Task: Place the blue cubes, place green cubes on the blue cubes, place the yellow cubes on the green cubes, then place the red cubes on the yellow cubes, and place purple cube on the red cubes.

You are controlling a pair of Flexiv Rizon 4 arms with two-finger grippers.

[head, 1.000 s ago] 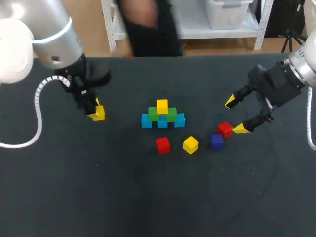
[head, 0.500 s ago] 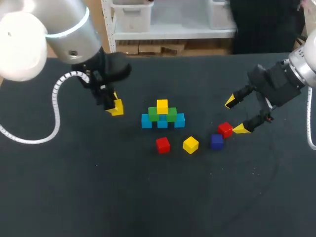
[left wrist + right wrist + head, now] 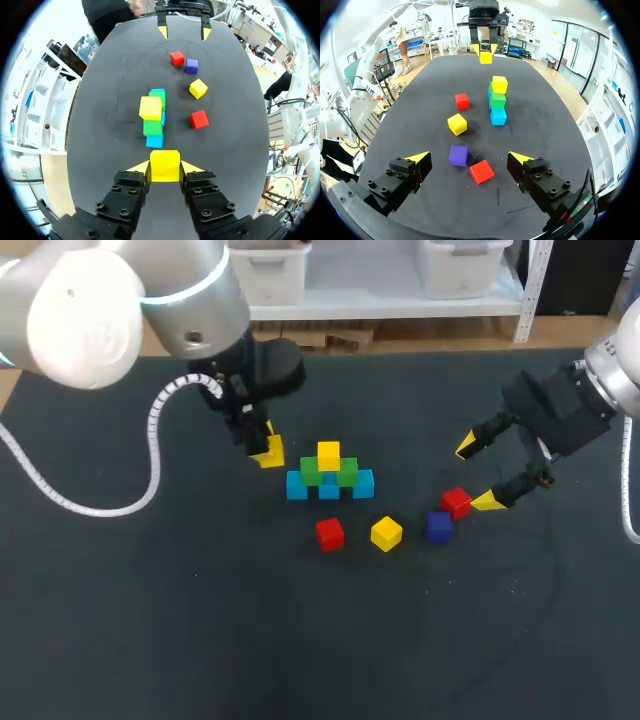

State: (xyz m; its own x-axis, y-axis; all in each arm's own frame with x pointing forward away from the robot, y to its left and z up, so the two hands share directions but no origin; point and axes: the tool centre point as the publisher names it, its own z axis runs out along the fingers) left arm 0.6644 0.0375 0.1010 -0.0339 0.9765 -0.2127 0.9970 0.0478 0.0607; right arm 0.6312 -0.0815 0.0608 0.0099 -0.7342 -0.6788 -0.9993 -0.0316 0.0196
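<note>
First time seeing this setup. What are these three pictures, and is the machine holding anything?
Two robot arms work over a dark table. One picture looks down from overhead; the two round ones come from a camera on each wrist. The left gripper is shut on the carried yellow cube. Mid-table stands a pile: blue cubes, green cubes on them, a top yellow cube. Loose nearby: a red cube, a spare yellow cube, a purple cube, a second red cube. The right gripper is open and empty.
</note>
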